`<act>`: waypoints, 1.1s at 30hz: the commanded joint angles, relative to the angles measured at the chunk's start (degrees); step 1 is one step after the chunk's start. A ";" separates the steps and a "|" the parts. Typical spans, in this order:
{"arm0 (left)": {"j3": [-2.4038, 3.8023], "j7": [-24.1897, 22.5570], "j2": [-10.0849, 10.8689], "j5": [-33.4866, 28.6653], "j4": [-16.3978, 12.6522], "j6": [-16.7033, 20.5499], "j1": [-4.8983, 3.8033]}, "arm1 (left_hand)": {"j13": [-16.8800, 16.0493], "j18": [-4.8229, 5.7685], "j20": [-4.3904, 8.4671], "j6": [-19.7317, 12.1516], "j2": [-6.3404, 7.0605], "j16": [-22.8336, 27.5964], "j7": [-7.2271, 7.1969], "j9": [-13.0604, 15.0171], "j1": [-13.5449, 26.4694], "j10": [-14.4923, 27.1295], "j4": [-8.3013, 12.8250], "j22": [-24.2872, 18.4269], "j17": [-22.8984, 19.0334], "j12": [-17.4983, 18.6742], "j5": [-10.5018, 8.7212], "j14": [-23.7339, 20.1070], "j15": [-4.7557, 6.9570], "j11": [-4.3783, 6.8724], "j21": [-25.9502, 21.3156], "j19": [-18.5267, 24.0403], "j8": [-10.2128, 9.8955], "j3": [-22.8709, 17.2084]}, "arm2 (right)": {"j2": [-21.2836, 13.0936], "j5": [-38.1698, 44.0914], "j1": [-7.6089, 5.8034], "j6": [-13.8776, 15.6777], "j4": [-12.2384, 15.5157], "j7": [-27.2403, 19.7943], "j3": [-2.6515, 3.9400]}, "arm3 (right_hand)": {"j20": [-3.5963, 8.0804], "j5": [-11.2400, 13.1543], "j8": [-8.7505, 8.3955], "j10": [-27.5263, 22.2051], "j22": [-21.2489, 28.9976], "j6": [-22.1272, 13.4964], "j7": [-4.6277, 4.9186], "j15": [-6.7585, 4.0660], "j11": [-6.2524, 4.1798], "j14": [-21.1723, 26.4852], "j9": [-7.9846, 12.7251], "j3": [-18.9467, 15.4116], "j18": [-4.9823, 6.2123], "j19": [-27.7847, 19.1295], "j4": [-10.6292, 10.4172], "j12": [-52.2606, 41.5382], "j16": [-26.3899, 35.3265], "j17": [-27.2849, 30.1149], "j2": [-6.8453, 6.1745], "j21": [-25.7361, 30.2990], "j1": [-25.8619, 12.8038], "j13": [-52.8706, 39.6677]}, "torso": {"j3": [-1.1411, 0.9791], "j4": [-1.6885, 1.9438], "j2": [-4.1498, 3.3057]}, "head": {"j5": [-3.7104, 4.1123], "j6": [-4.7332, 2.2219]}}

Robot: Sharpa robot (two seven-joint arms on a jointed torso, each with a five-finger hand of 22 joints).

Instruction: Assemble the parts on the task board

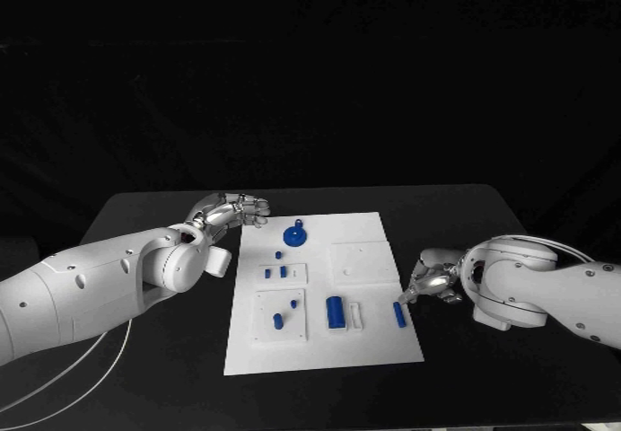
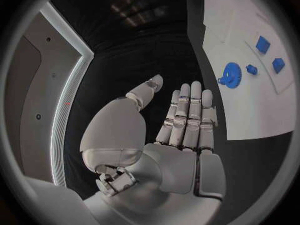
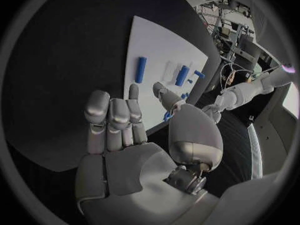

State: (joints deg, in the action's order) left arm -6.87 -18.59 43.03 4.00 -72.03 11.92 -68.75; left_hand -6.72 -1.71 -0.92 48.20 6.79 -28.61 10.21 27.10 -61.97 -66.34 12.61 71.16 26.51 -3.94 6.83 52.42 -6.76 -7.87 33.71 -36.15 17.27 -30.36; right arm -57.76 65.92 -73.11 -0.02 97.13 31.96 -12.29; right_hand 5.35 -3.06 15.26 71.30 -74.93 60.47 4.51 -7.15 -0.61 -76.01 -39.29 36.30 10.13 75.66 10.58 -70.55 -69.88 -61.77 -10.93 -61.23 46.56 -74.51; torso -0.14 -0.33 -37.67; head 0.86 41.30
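The right hand [image 1: 432,284], fingers apart and holding nothing, sits just beside the blue peg [image 1: 400,313] lying lengthwise along the task board [image 1: 369,350] edge, nearer than the empty, loosely curled left hand [image 1: 231,212].

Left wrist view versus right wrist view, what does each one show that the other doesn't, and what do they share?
Clearer in the left wrist view: the left hand, fingers straight and together, holding nothing, and the blue gear with small blue blocks beside it. Clearer in the right wrist view: the right hand, open and holding nothing, plus a long blue pin and a blue cylinder. Shared: both hands, the gear, the small blocks and the white task board on the black table.
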 commanded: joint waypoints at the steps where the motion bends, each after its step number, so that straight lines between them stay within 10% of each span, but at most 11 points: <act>1: 0.05 -0.37 0.00 0.20 -0.20 -0.69 -0.07 | 0.05 -0.79 -0.12 -0.18 -0.06 0.20 -0.17 -0.06 0.69 -0.49 -0.32 0.07 0.10 -0.28 -0.24 0.29 -0.02 0.06 -0.29 0.23 0.36 0.05 | 0.18 2.15 1.07 -0.65 0.19 1.57 -0.16 | 0.22 0.25 0.19 3.23 -0.20 0.26 0.01 -0.53 -1.17 -0.06 -0.14 -0.23 4.87 -0.01 -0.13 -0.23 -0.07 0.07 0.06 0.06 0.16 -0.05 | 0.07 0.04 0.00 | 0.09 0.11; 22: 0.05 -0.30 0.30 0.19 -0.28 -0.78 -0.07 | 0.13 -0.79 -0.12 -0.46 0.04 0.38 -0.07 -0.16 0.73 -0.43 -0.37 0.18 0.31 -0.23 -0.27 0.30 -0.03 0.04 -0.38 0.24 0.23 0.07 | 3.45 5.82 4.05 -0.69 -1.34 1.86 -0.36 | 0.10 0.25 0.44 3.23 -0.27 0.01 -0.12 -0.68 -1.31 -0.04 -1.06 -0.77 4.87 -0.10 -0.54 -0.14 -0.13 0.14 1.02 0.04 -0.39 -0.08 | 0.01 0.05 -0.02 | 0.02 0.69; 24: 0.05 -0.31 0.30 0.19 -0.30 -0.80 -0.07 | 0.14 -0.79 -0.12 -0.47 0.03 0.39 -0.07 -0.17 0.73 -0.43 -0.38 0.18 0.32 -0.23 -0.27 0.30 -0.03 0.04 -0.38 0.24 0.23 0.06 | 4.04 6.42 4.38 -0.54 -1.64 1.84 -0.36 | 0.10 0.25 0.47 3.19 -0.37 -0.16 -0.13 -0.70 -1.32 0.01 -1.44 -0.93 4.87 -0.22 0.49 -0.07 -0.16 0.16 3.01 -0.03 0.22 -0.07 | 0.02 0.06 -0.02 | -0.02 0.72; 33: 0.05 -0.25 0.39 0.18 -0.27 -0.88 -0.07 | 0.15 -0.79 -0.13 -0.48 0.00 0.43 -0.06 -0.18 0.75 -0.43 -0.42 0.21 0.37 -0.23 -0.27 0.31 -0.04 0.03 -0.40 0.24 0.23 0.06 | 6.50 14.49 5.78 -0.40 -3.25 2.44 -0.36 | 0.06 0.26 0.48 3.16 -0.40 -0.19 -0.14 -0.70 -1.33 0.03 -1.73 -0.75 4.87 -0.30 1.18 0.03 -0.18 0.21 3.70 -0.03 0.59 -0.04 | 0.01 0.07 -0.02 | -0.27 1.07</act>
State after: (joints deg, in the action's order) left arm -6.87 -18.50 43.46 4.02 -72.17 11.86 -68.75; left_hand -6.62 -1.72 -0.92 48.20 6.79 -28.39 10.21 26.99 -61.97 -66.33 12.61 71.27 26.81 -3.94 6.83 52.42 -6.76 -7.87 33.71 -36.15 17.27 -30.36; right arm -51.70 74.76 -68.13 0.26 94.54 33.67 -12.14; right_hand 5.22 -3.06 16.14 73.68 -74.91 61.00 4.17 -7.39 -1.36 -76.07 -49.33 35.52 10.13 75.74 11.55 -70.55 -69.88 -61.64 -7.90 -61.23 47.15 -74.53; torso -0.14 -0.26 -37.69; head 0.64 42.26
